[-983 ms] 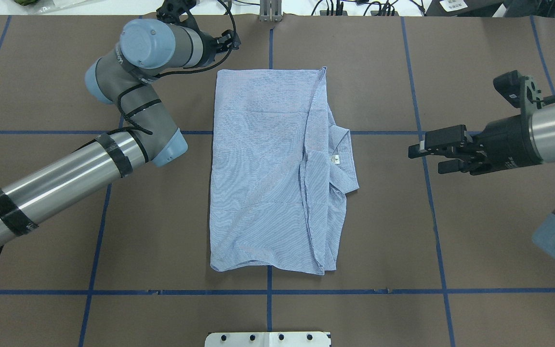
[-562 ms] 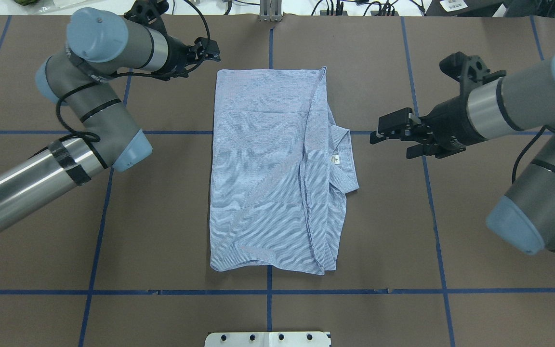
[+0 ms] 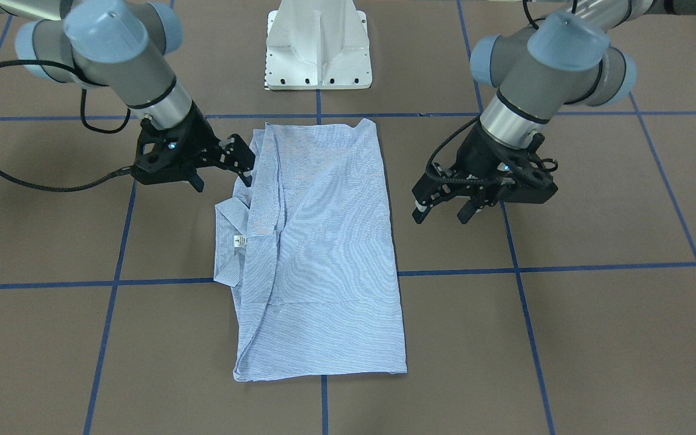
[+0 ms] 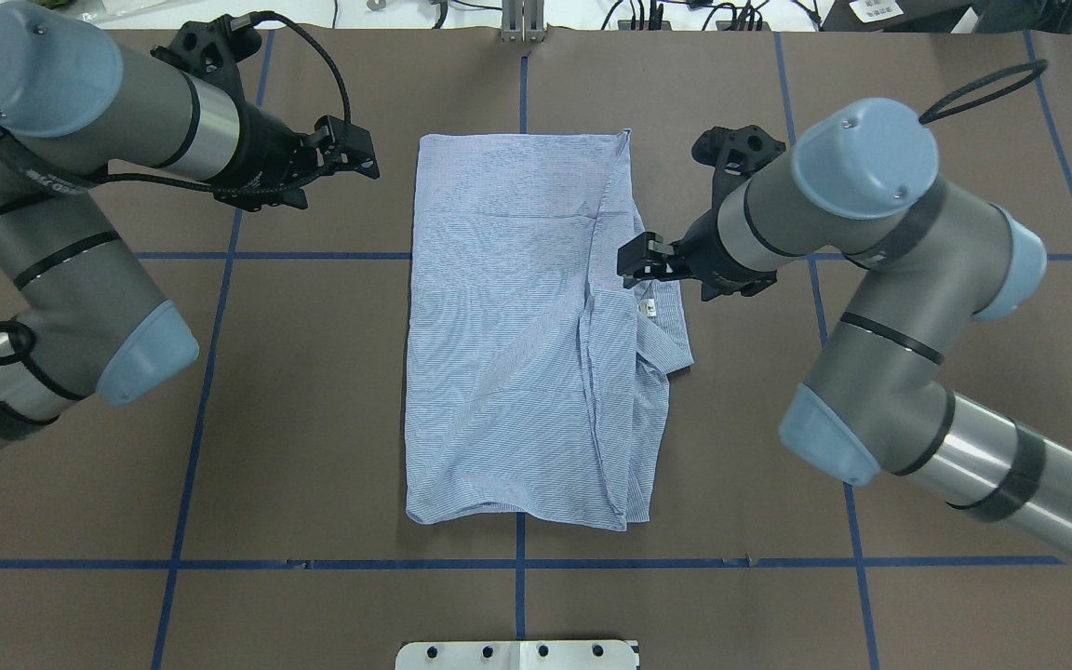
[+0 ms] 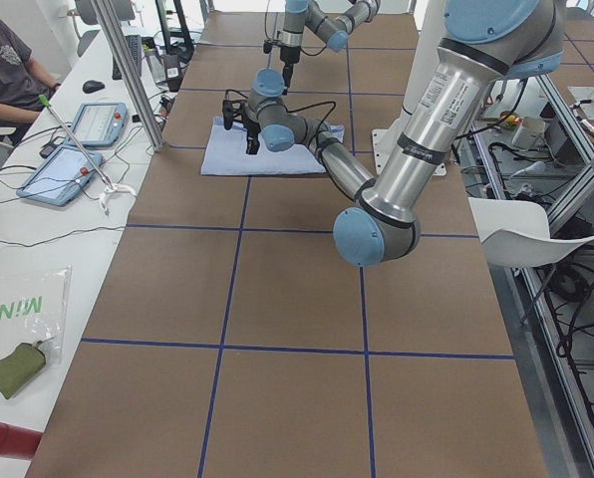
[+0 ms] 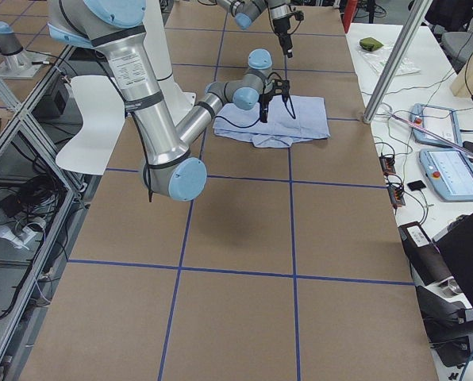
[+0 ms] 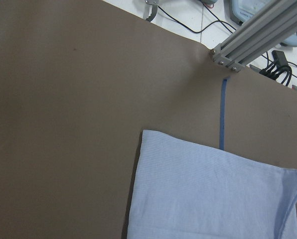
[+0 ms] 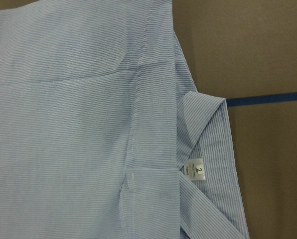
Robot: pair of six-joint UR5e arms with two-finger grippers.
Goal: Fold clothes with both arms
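Right hand [image 4: 640,261], fingers spread apart, hovers well above the shirt's [image 4: 508,326] right edge, near the collar [image 4: 671,316]. It does not touch the cloth. Left hand [image 4: 359,156], also spread wide, hangs near the shirt's far left corner, clear of the cloth.

Lying in the middle of the brown desk [image 4: 313,419], the shirt is folded into 1 long rectangle, its collar and a small white label [image 4: 649,307] poking out on the robot's right.

It looks thin, light and limp, so it should sag and drape when lifted, and its stacked layers may slide apart. The collar seems the stiffest part. Likely best grips are the edges or corners, pinching all layers together: the right hand beside the collar fold, the left at the far left corner, lifting evenly.
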